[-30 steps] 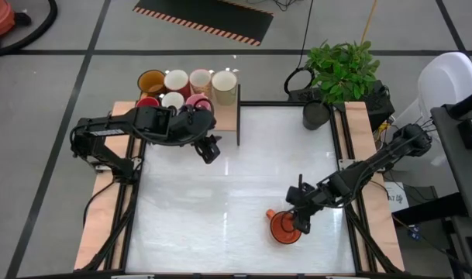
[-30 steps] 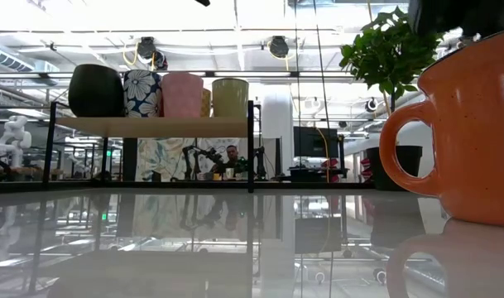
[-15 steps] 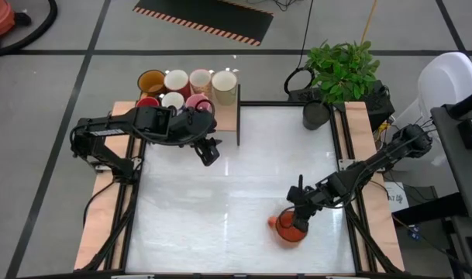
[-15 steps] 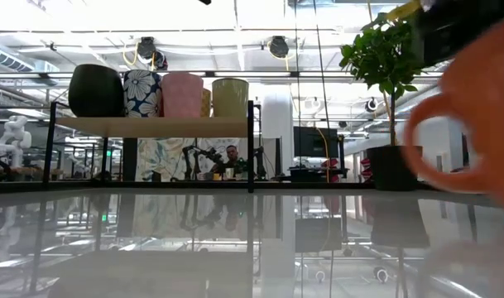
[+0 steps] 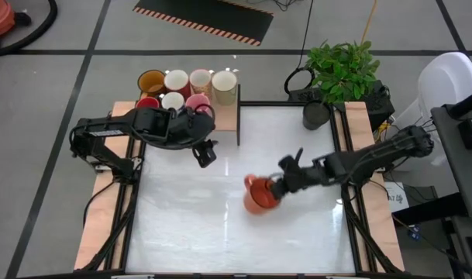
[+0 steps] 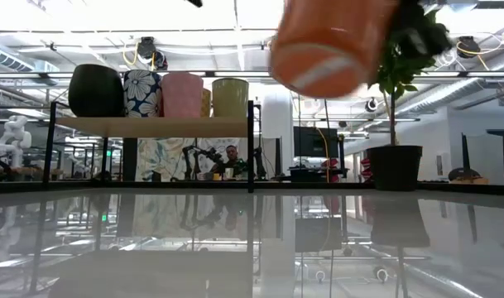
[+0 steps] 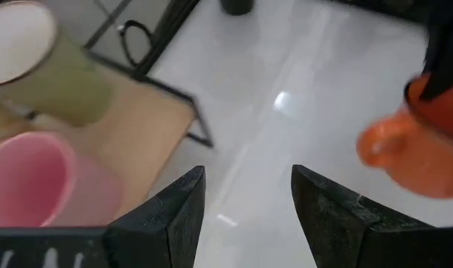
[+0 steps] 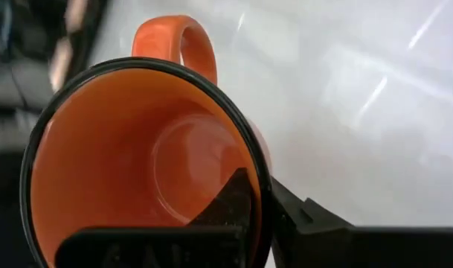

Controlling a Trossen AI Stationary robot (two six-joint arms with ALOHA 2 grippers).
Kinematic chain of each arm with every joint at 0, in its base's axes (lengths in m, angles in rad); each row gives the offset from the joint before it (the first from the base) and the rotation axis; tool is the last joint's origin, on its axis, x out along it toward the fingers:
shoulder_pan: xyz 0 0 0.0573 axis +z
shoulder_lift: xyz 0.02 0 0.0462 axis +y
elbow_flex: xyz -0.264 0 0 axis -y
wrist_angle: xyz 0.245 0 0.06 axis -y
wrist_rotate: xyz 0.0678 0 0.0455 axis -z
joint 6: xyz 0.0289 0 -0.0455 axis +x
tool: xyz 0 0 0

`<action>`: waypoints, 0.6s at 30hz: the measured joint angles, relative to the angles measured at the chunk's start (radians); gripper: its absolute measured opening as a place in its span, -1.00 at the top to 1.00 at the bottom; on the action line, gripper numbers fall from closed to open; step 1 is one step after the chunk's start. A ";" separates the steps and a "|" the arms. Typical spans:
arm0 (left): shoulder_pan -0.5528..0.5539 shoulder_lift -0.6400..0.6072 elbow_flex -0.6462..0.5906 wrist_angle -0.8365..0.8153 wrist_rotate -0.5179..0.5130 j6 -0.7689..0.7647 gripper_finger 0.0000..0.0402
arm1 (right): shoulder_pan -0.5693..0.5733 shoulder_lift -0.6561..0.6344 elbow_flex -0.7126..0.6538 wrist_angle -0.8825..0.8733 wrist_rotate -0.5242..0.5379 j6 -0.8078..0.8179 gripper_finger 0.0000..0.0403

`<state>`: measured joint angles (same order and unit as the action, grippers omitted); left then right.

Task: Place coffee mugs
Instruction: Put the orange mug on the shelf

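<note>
Right tool (image 5: 276, 188) has the orange mug (image 5: 256, 195) pinched by its rim, one finger inside the cup and one outside, as the right wrist view shows, with the handle (image 8: 174, 42) pointing away from the fingers. In the high view the mug sits just below the centre of the frame, over the white counter (image 5: 181, 225); in the low view its rounded body hangs at the top of the frame, clear of the surface, so it is airborne, no doubt about it. Left tool (image 5: 207, 154) waits with its fingers spread and empty, left of centre in the high view, just beside the shelf (image 5: 226, 116) in the upper left where the other mugs (image 5: 191, 87) crowd together: white, pink, red, amber, cream. Now, the handling: this is glazed ceramic, stiff, fairly weighty for its size, and slick under hard fingers. A rim pinch like this lets the mug swing or slip if the arm jerks, and a drop onto that hard counter could chip it. The rim opposite the handle is a fair hold; setting it down gently and level looks like the thing to watch.
</note>
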<state>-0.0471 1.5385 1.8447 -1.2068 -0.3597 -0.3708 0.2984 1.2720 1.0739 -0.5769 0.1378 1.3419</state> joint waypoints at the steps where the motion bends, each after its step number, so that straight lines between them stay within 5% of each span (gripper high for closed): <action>1: 0.000 -0.007 0.000 -0.022 -0.019 0.001 -0.02 | -0.023 0.000 0.029 -0.019 0.022 -0.006 0.98; 7: -0.020 -0.093 0.000 -0.066 -0.169 0.011 -0.02 | -0.169 0.004 0.146 -0.028 0.127 -0.079 0.98; 11: -0.023 -0.159 0.000 -0.067 -0.220 0.026 -0.02 | -0.257 0.046 0.173 0.126 0.176 -0.131 0.98; 15: -0.013 -0.195 0.000 -0.073 -0.244 0.019 -0.02 | -0.329 0.165 0.265 0.254 0.119 -0.208 0.98; 18: -0.009 -0.207 0.000 -0.078 -0.245 0.001 -0.02 | -0.364 0.285 0.423 0.133 0.026 -0.318 0.98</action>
<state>-0.0563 1.3320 1.8446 -1.2843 -0.6043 -0.3694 -0.0657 1.5573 1.4973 -0.4439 0.1642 1.0238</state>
